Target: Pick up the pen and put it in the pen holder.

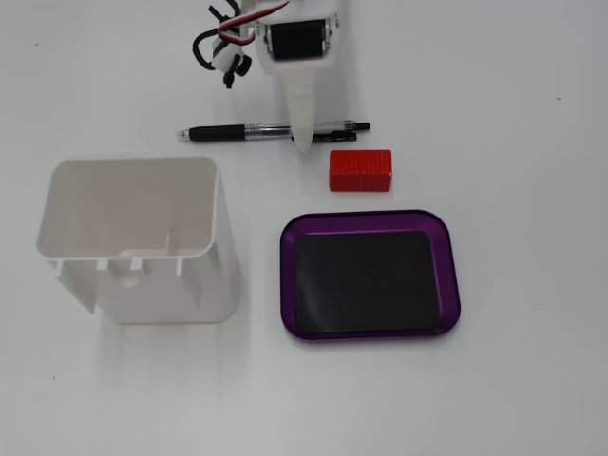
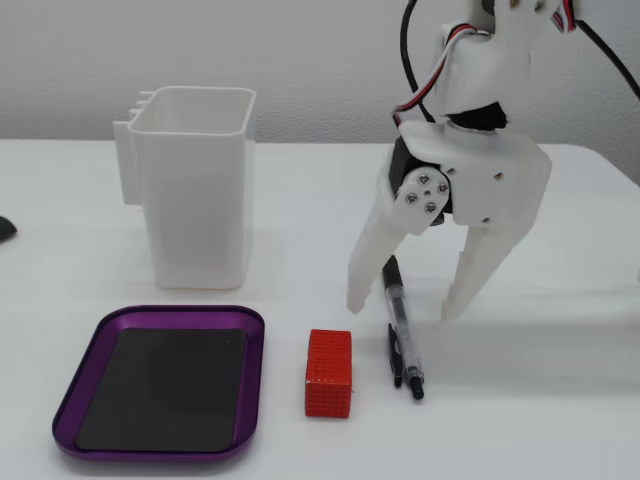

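The white two-finger gripper [image 2: 405,308] hangs spread wide, grasping nothing, its fingers straddling the clear-barrelled black pen [image 2: 402,330] lying flat at lower right of this fixed view. Best lower until the tips reach the table, then clench mid-barrel, clear of the red ribbed block [image 2: 329,372]. The tall white plastic pen holder [image 2: 195,190] stands upper left.

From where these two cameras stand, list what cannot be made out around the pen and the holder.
- Pen: its middle is covered by the gripper finger in a fixed view from above.
- Pen: its far tip sits behind the gripper in a fixed view from the front.
- Pen holder: its opaque wall hides the inside there.
- Arm: cut off by the top edge in both fixed views.
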`<control>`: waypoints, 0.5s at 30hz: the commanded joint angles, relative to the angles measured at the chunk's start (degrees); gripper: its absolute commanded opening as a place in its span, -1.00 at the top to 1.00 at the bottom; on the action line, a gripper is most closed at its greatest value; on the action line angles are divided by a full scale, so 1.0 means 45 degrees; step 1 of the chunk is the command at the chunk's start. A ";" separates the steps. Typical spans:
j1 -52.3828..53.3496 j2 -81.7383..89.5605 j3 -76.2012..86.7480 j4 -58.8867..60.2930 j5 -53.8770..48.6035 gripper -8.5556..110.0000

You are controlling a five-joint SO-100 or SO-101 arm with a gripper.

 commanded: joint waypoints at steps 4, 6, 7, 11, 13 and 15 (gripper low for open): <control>0.0039 0.0078 0.0527 -0.0879 -0.0137 0.47; 0.0039 0.0078 0.0605 -0.1074 -0.0156 0.47; 0.0039 0.0078 0.0605 -0.1133 -0.0156 0.47; 0.0039 0.0059 0.0605 -0.1309 -0.0156 0.47; 0.0273 0.0059 0.0625 -0.1484 -0.0176 0.47; 0.0762 0.0039 0.0762 -0.1504 -0.0176 0.47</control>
